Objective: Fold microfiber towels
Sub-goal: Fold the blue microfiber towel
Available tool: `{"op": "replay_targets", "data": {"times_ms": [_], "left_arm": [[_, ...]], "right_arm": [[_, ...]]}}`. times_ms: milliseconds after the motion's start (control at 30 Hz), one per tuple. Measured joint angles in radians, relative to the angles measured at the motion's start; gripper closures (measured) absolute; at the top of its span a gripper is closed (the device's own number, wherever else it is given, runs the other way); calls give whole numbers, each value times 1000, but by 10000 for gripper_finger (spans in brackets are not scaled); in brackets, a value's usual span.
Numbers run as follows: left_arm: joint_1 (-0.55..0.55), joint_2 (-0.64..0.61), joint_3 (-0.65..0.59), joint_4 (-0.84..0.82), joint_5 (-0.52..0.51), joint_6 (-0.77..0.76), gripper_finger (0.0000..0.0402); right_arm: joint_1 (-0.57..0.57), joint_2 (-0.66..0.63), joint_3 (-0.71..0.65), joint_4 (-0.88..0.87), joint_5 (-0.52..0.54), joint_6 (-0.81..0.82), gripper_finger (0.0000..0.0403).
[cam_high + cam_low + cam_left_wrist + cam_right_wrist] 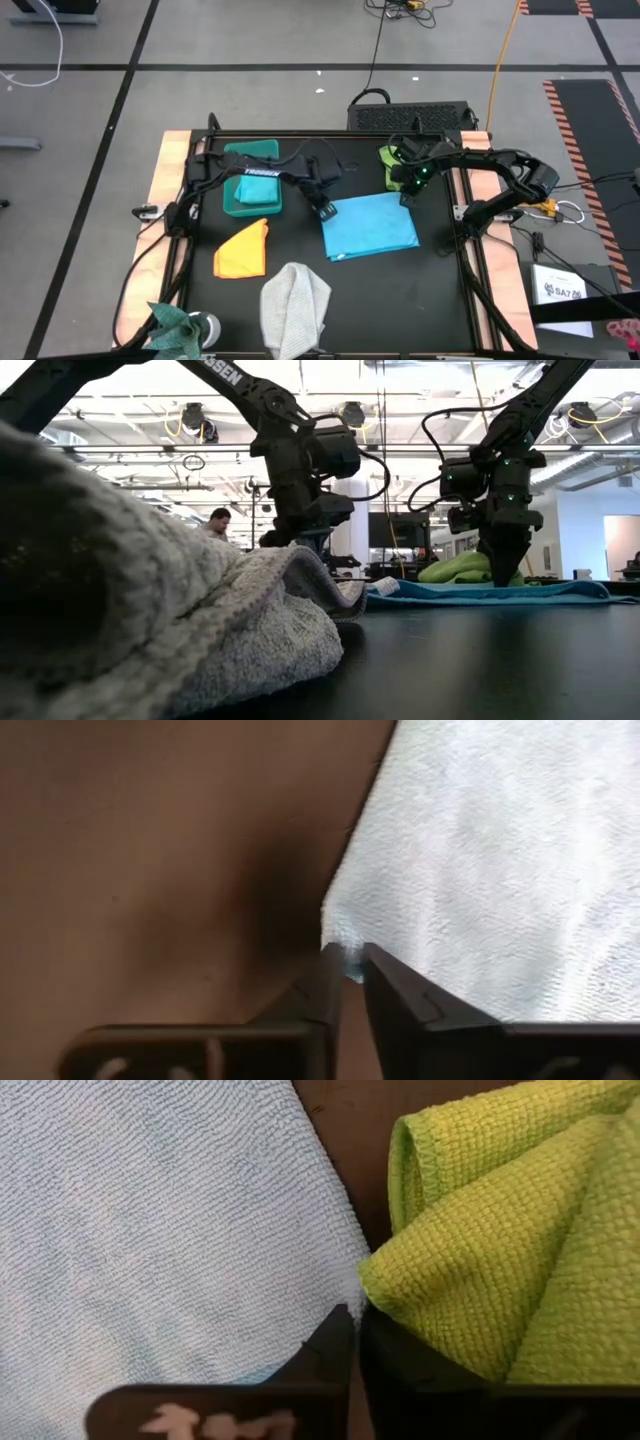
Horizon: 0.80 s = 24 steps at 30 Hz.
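Observation:
The light blue towel [370, 225] lies spread flat on the black table, right of centre. My left gripper [326, 211] is at its far left corner and my right gripper [407, 197] at its far right corner, both pointing steeply down and shut on the cloth. The lime green towel [392, 165] lies crumpled just beyond the right gripper, touching the blue towel's corner [352, 1285]. The orange-yellow towel [243, 250] lies folded at the left. The light grey towel [295, 305] is heaped at the near edge. My left gripper pinches the light blue towel's far left corner [338, 938] between its two fingertips, coming from above. A bit of blue cloth shows between the fingers [385, 982]. The towel lies flat on the table. My right gripper has its two fingers together on the towel's far right corner [340, 1295], from above, pointing down. One finger [395, 1350] lies against the lime green towel's folded edge [400, 1290]. The blue towel rests flat on the table [480, 592].
A teal plastic bin [252, 192] stands at the far left behind the left arm. A crumpled teal cloth [172, 320] lies at the near left corner. The grey towel [150, 610] fills the low view's foreground. Bare black tabletop [400, 300] lies near right.

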Motion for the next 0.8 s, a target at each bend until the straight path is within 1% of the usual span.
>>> {"op": "replay_targets", "data": {"times_ms": [67, 100, 267, 467, 567, 700, 800], "left_arm": [[-7, 0, 0, 20, 0, 7, 389], [-11, 0, 0, 30, 0, 7, 394], [-22, 0, 0, 46, -16, 1, 398], [-24, 0, 0, 38, -34, -15, 399], [-24, -2, 0, 36, -35, -33, 400], [-25, -23, 0, 36, -35, -52, 400], [-29, -45, 0, 37, -37, -60, 400]], "right_arm": [[0, -1, 0, 1, 0, 1, 398], [0, -3, 0, 1, 0, 1, 399], [0, -41, 0, 3, 0, 11, 401], [0, -145, 0, -3, 24, 37, 402], [0, -192, 0, -41, 23, 38, 402], [1, -212, 0, -95, 25, 38, 402], [1, -212, 0, -99, 26, 38, 402]]}}
